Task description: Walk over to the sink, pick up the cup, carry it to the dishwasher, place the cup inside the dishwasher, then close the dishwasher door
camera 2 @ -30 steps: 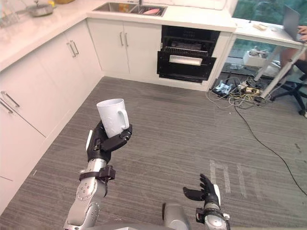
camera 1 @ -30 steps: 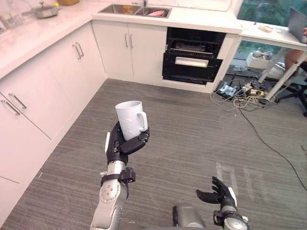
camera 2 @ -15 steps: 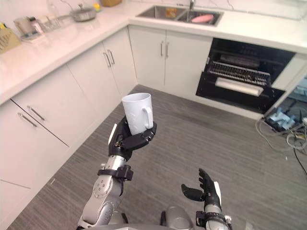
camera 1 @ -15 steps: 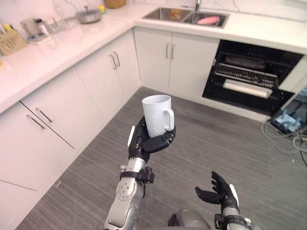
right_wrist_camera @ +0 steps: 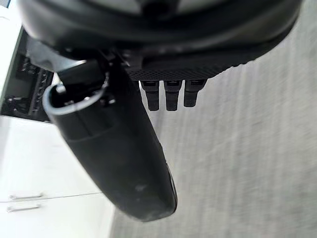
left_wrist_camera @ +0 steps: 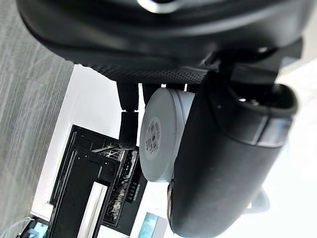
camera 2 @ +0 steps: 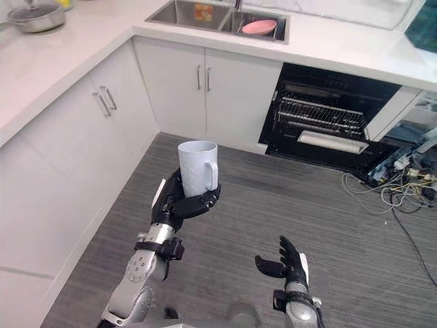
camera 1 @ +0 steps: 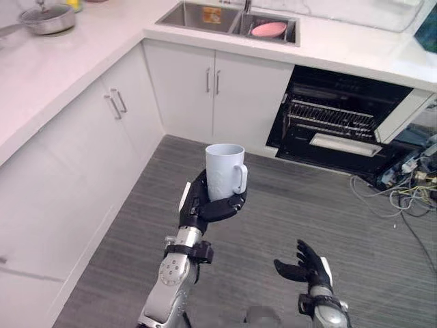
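My left hand (camera 1: 203,208) is shut on a white cup (camera 1: 222,171), held upright above the grey floor with its handle pointing right. In the left wrist view the cup's base (left_wrist_camera: 161,134) sits between thumb and fingers. The dishwasher (camera 1: 338,123) stands open ahead to the right, under the counter, its rack (camera 1: 329,116) and lowered door (camera 1: 345,145) in sight. The sink (camera 1: 229,17) lies in the counter to the dishwasher's left, with a pink dish (camera 1: 268,29) in it. My right hand (camera 1: 306,263) hangs low at the front, open and empty.
White cabinets (camera 1: 205,96) run along the left and the back under a white counter (camera 1: 82,48). A pan (camera 1: 46,17) sits on the counter at far left. Loose cables (camera 1: 403,188) lie on the floor to the right of the dishwasher.
The camera has moved closer and turned toward the dishwasher and sink. The cup stays in my left hand. The right hand keeps its pose.
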{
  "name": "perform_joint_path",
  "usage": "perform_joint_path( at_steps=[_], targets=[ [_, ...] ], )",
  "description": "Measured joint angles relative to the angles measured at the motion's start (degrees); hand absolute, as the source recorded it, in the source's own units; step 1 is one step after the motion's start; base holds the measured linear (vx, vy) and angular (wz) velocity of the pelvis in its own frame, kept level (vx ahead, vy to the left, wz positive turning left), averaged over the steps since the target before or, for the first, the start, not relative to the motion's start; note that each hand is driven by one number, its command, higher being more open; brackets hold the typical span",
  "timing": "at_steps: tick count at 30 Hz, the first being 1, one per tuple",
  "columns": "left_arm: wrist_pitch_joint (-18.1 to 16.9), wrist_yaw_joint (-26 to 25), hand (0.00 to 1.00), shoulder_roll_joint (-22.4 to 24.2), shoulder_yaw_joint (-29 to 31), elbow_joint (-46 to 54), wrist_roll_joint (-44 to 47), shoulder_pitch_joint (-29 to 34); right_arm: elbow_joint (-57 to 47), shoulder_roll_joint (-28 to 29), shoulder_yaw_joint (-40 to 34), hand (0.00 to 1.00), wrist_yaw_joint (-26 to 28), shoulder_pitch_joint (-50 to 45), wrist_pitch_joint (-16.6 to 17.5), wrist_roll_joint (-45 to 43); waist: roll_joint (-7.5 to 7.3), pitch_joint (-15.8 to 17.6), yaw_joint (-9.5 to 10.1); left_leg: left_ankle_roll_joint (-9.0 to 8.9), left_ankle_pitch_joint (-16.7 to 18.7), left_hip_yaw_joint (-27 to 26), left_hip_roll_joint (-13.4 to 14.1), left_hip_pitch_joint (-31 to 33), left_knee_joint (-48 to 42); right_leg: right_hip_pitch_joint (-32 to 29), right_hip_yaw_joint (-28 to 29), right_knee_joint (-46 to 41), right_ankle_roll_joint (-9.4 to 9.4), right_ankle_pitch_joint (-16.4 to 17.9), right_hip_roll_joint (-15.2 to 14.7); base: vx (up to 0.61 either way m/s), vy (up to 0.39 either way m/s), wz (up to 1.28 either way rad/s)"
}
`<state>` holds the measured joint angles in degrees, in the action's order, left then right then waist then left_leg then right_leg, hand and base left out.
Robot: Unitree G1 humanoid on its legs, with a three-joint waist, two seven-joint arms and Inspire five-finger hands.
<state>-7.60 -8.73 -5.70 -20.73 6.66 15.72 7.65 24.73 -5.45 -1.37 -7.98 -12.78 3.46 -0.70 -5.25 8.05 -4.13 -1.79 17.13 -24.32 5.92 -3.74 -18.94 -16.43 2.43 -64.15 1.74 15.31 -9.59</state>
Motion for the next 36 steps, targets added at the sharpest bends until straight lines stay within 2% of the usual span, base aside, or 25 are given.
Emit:
perform_joint_path(
  at_steps=[2,4,5,6,7,9,11,12,13,14,16,18,19,22,23,24,25,26,27,28,30,31,33,35,36],
  targets=[
    [-0.35,-0.01,0.30,-0.01,-0.20,-0.14,0.00,-1.05,-0.41,0.01,1.78,0.90,0.21,2.04,0.33,0.37,1.34,0.03,-1.83,-1.31,-0.05,-1.78,0.09,-5.76,6.08,-9.44,-7.41,8.55,-0.77,2.69,1.95,0.57,0.080,-0.29],
    [-0.44,0.00,0.30,-0.01,-0.39,-0.59,-0.01,-1.59,-1.00,-0.08,1.82,0.90,0.35,2.64,0.34,0.38,1.29,-0.02,-2.98,-2.52,0.22,-2.89,-0.59,-9.84,8.81,-13.18,-11.90,21.95,-2.10,0.14,3.47,0.55,-0.019,-0.06],
    [-0.45,0.01,0.30,0.03,-0.45,-0.78,-0.01,-1.59,-1.27,-0.27,1.82,0.90,0.32,2.63,0.34,0.39,0.49,-0.54,-3.23,-3.19,0.64,-3.03,-1.22,-11.15,9.19,-13.33,-12.86,27.91,-2.99,-2.63,4.05,0.64,-0.043,0.00],
    [-0.60,0.01,0.30,0.28,-0.63,-1.56,-0.03,-1.56,-1.73,-1.14,1.78,0.90,0.31,2.37,0.37,0.47,0.33,-0.79,-4.35,-4.54,1.51,-2.77,-2.14,-13.27,9.38,-12.69,-12.61,32.50,-8.19,-15.37,4.87,0.53,-0.025,-0.23],
    [-0.50,-0.06,0.30,1.81,-0.57,-4.15,-0.10,-1.94,-1.74,-3.25,1.64,0.90,0.18,3.28,-0.02,0.76,4.41,-1.22,-4.36,-4.79,1.13,-2.85,0.00,-14.43,9.81,-12.46,-14.41,30.81,-9.21,-12.84,6.79,0.74,-0.040,-0.31],
    [-0.24,0.01,0.30,1.94,-0.86,-7.06,-0.23,-4.36,-6.11,-3.60,0.75,0.90,-0.14,2.71,-0.19,0.96,4.63,-0.90,-4.77,-5.26,-2.70,-1.22,-0.07,-14.19,5.66,-12.21,-13.34,26.58,-9.36,-8.09,6.24,0.63,-0.094,-0.23],
    [0.48,0.00,0.30,3.00,-0.99,-8.97,-0.62,-3.13,-14.07,-3.35,0.37,0.90,-0.31,-1.65,-0.22,0.95,4.83,-0.28,-4.78,-7.19,-11.78,1.97,5.41,-10.98,-16.47,-2.04,-13.36,29.66,-9.38,-4.27,7.70,0.53,-0.176,-0.22],
    [0.47,0.02,0.30,3.12,-1.01,-8.94,-0.82,-2.93,-14.97,-3.30,0.34,0.90,-0.42,-2.06,-0.18,0.96,4.86,-0.17,-4.70,-7.44,-12.41,2.15,6.16,-10.29,-19.22,-0.84,-13.25,30.32,-9.33,-4.20,8.04,0.42,-0.129,-0.61],
    [0.19,0.23,0.30,3.96,-1.00,-7.88,-1.38,-1.30,-21.22,-2.56,0.44,0.90,-1.54,-3.83,0.03,0.90,4.91,0.16,-3.57,-6.99,-12.45,3.32,10.44,-3.94,-36.47,5.74,-11.44,35.30,-8.69,-3.82,10.63,0.35,-0.072,-0.80],
    [0.14,0.30,0.30,4.36,-0.91,-6.53,-1.42,-0.25,-25.34,-2.02,0.61,0.90,-2.30,-4.43,1.10,0.87,4.72,0.18,-2.39,-6.04,-10.72,3.54,12.42,1.48,-44.38,9.14,-9.25,37.56,-8.69,-2.99,11.90,0.33,-0.050,-0.97],
    [-0.27,0.70,0.30,4.98,-1.02,-5.71,-1.69,1.24,-29.03,-2.05,0.92,0.90,-2.60,-4.27,2.81,0.87,4.42,0.13,-1.21,-3.77,-7.51,3.02,12.93,7.71,-45.95,12.68,-6.02,39.42,-9.72,-1.54,12.25,0.27,0.035,-0.83],
    [-0.28,0.76,0.30,4.99,-0.83,-5.75,-1.75,2.44,-29.78,-2.32,1.39,0.90,-2.70,-2.93,3.69,0.81,4.33,0.12,-0.42,-1.41,-4.76,3.80,11.14,11.98,-37.96,15.44,-2.00,40.32,-9.14,-0.39,11.73,0.30,0.126,-1.03],
    [-0.27,0.80,0.30,4.92,-0.75,-5.96,-2.18,2.97,-29.57,-2.48,1.62,0.90,-2.89,-2.28,3.70,0.78,4.34,0.11,0.03,-1.09,-3.52,6.33,8.41,13.85,-29.22,16.60,0.84,40.55,-8.63,0.47,11.14,0.40,0.217,-1.13],
    [-0.25,1.02,0.30,5.11,0.24,-6.12,-2.48,3.02,-27.91,-2.93,1.72,0.90,-3.25,-0.73,3.62,0.29,4.44,0.04,0.17,-3.73,-4.48,18.21,1.68,17.21,-4.29,17.85,7.50,40.78,-6.40,2.25,9.96,0.47,0.282,-1.08],
    [-0.21,1.00,0.30,5.13,0.41,-6.15,-2.49,2.99,-27.37,-3.14,1.74,0.90,-3.25,-0.43,3.59,0.28,4.59,-0.03,0.11,-4.43,-5.71,20.03,0.96,17.66,-0.17,18.36,8.49,41.20,-5.94,2.52,9.84,0.40,0.244,-0.88],
    [-0.20,0.99,0.30,5.08,0.45,-6.14,-2.56,2.99,-26.78,-3.42,1.68,0.90,-3.33,-0.32,3.57,0.27,4.87,-0.19,0.10,-4.43,-8.60,21.38,0.35,17.69,5.45,19.31,10.08,41.73,-4.66,3.21,9.69,0.56,0.370,-1.01],
    [-0.20,0.78,0.30,4.63,0.71,-6.17,-3.46,3.07,-26.13,-3.74,1.66,0.90,-3.44,-0.26,3.52,0.25,5.37,-0.60,0.53,-3.36,-18.57,22.30,-0.61,16.54,9.06,20.93,13.14,42.22,-2.32,5.06,9.13,0.58,0.402,-1.10],
    [-0.21,0.57,0.30,4.26,0.73,-6.17,-3.56,3.15,-26.13,-3.69,1.69,0.90,-3.41,-0.23,3.53,0.24,5.21,-0.80,0.82,-0.94,-22.16,22.11,-0.95,16.23,8.24,21.18,14.06,42.16,-1.22,5.84,8.54,0.68,0.473,-1.07],
    [0.01,0.08,0.30,3.13,1.50,-6.46,-3.77,2.76,-26.14,-2.64,2.27,0.90,-3.37,-0.21,3.49,0.10,2.80,-1.70,0.08,-0.01,-19.13,19.82,-3.16,17.35,4.20,21.14,15.16,41.84,-0.10,6.77,5.16,0.52,0.376,-0.75],
    [0.13,-0.15,0.30,2.95,2.25,-6.46,-3.83,2.17,-26.35,-2.61,2.62,0.90,-3.14,0.35,3.62,0.10,2.31,-1.74,0.03,1.39,-15.55,17.17,-4.36,17.66,1.05,20.11,15.63,39.69,1.51,6.63,3.16,0.56,0.423,-0.87],
    [0.13,-0.26,0.30,2.32,3.06,-6.43,-4.01,1.88,-26.30,-2.56,3.73,0.90,-2.54,2.06,3.57,0.11,2.22,-1.83,0.35,2.88,-13.13,13.00,-5.93,15.72,0.64,15.89,14.84,31.65,4.97,4.86,0.87,0.43,0.365,-0.84],
    [0.13,-0.65,0.30,1.89,3.37,-6.42,-4.02,1.80,-26.03,-2.45,4.64,0.90,-2.01,3.19,3.56,0.12,2.24,-1.82,0.42,3.89,-12.29,11.39,-6.34,13.82,1.92,12.65,13.39,25.67,8.21,2.59,0.11,0.31,0.272,-0.73],
    [0.22,-1.59,0.30,1.44,3.55,-6.47,-4.02,1.73,-25.10,-2.24,6.42,0.90,-1.18,4.86,3.57,0.17,2.54,-1.63,0.25,4.73,-11.68,9.65,-6.48,8.42,5.95,8.48,8.91,17.74,7.20,1.38,-0.92,0.23,0.188,-0.64],
    [0.01,-2.48,0.30,1.51,3.59,-6.34,-4.05,1.17,-24.84,-2.23,8.03,0.90,-0.43,6.71,3.74,0.23,4.06,-1.82,0.24,4.63,-11.52,7.80,-4.96,2.85,11.32,2.83,0.70,16.02,2.63,4.03,0.41,0.20,0.130,-0.53],
    [-0.27,-2.51,0.30,1.50,3.76,-6.34,-4.05,1.01,-24.78,-2.23,8.36,0.90,-0.24,7.35,3.81,0.22,4.33,-1.84,0.23,4.45,-11.42,7.24,-4.55,2.06,12.13,1.27,-1.26,17.35,2.11,4.32,0.80,0.17,0.049,-0.48]
  ],
)
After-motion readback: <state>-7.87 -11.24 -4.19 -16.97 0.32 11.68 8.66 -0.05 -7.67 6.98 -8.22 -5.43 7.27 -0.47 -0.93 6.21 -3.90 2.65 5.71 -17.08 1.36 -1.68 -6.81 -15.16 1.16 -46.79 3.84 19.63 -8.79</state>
